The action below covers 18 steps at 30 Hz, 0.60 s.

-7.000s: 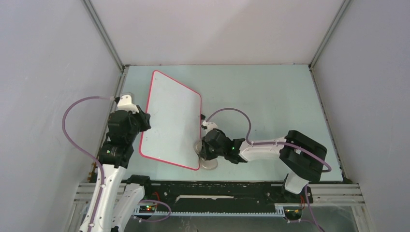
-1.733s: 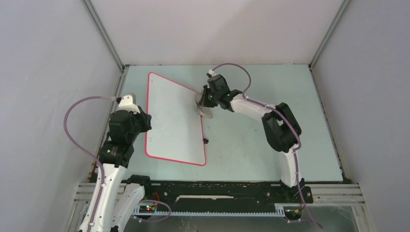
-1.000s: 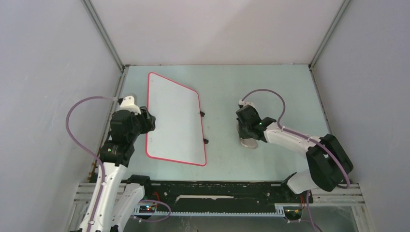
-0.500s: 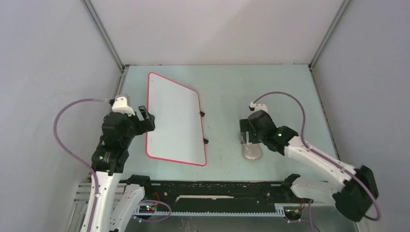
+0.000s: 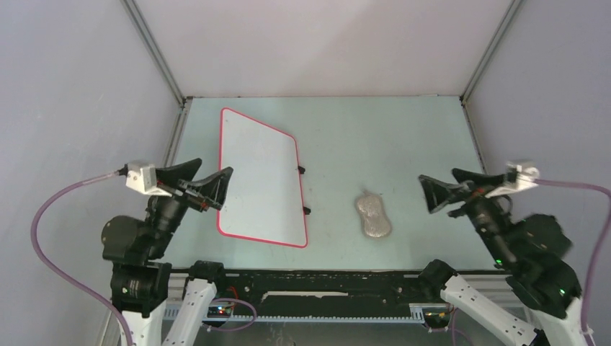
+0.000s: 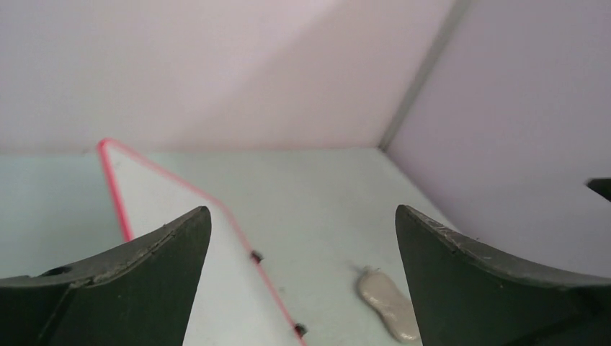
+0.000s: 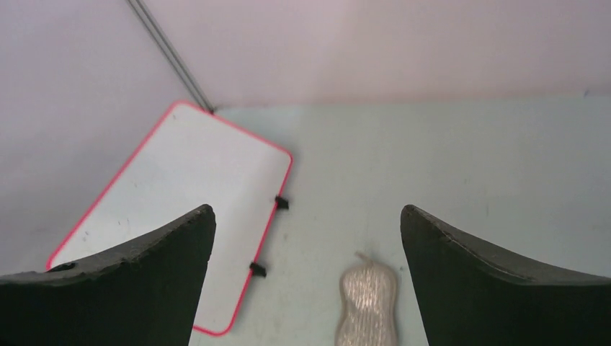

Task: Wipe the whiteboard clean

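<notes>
Both arms are hovering near their bases, left pincer (image 5: pixel 215 166) and right pincer (image 5: pixel 437 175) gaping wide, gripping nothing. The whiteboard (image 5: pixel 259 180) is lying flat on the bench (image 5: pixel 403 137), left side, showing no writing I can see — erasing looks done — with the cloth pad (image 5: pixel 373 215) lying apart.
</notes>
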### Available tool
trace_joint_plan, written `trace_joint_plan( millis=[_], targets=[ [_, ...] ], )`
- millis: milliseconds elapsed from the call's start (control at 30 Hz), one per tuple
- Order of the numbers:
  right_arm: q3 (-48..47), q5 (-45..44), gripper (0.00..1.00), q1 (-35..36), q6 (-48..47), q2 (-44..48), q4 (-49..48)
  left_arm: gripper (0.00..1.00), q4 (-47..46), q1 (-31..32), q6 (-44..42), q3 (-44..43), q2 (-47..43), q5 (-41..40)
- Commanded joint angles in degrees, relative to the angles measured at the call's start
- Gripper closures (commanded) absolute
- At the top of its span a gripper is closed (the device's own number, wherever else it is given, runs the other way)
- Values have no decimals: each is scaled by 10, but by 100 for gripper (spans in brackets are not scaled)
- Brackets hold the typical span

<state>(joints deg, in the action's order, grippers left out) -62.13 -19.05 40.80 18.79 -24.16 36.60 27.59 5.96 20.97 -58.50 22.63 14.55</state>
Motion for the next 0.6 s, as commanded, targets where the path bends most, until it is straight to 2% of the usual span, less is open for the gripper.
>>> trace_joint_plan(
  millis=[0,67,200,400,567],
  targets=[
    [-32,-27,0,1,-53,21,9,0,-168,3,68,18,-42,140],
    [-51,-34,0,1,-62,33,6,0,-204,3,75,14,-56,143],
    [-77,-45,0,1,-74,59,4,0,-222,2,61,-2,-86,129],
    [-84,-87,0,1,-85,91,-11,0,-252,2,43,7,-130,41],
    [-95,-96,0,1,-75,82,15,0,-249,2,51,16,-130,48]
  ],
)
